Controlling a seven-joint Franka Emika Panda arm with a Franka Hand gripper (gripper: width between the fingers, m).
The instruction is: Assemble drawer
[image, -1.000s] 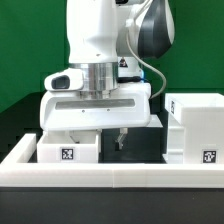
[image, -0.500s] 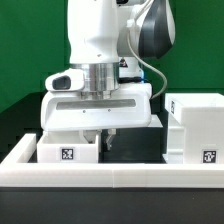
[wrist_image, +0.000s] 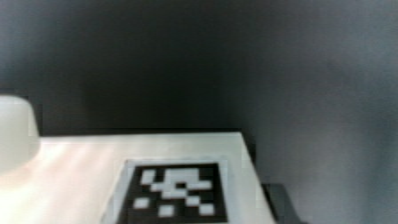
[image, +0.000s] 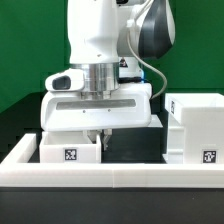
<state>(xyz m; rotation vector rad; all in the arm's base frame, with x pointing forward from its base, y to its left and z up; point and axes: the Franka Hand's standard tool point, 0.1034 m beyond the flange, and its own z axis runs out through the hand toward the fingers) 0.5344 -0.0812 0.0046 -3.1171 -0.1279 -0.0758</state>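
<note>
1. A small white tray (image: 68,150), tagged on its front, sits on the dark worktop (image: 140,146) just beside the jaws, toward the exterior view's left; its inside is hidden.
2. The tall drawer shell (image: 195,122) stands apart from the jaws, toward the exterior view's right.
3. The jaws hang low by the tray's edge, nearly closed; they grip it.

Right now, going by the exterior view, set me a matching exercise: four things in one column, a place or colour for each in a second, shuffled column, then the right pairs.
Things:
1. small tray
2. tall shell
3. border wall
4. backdrop

Place or colour:
a. green, at the back
b. at the exterior view's right
c. long and low across the front
d. at the exterior view's left

Pairs: 1-d; 2-b; 3-c; 4-a
</note>
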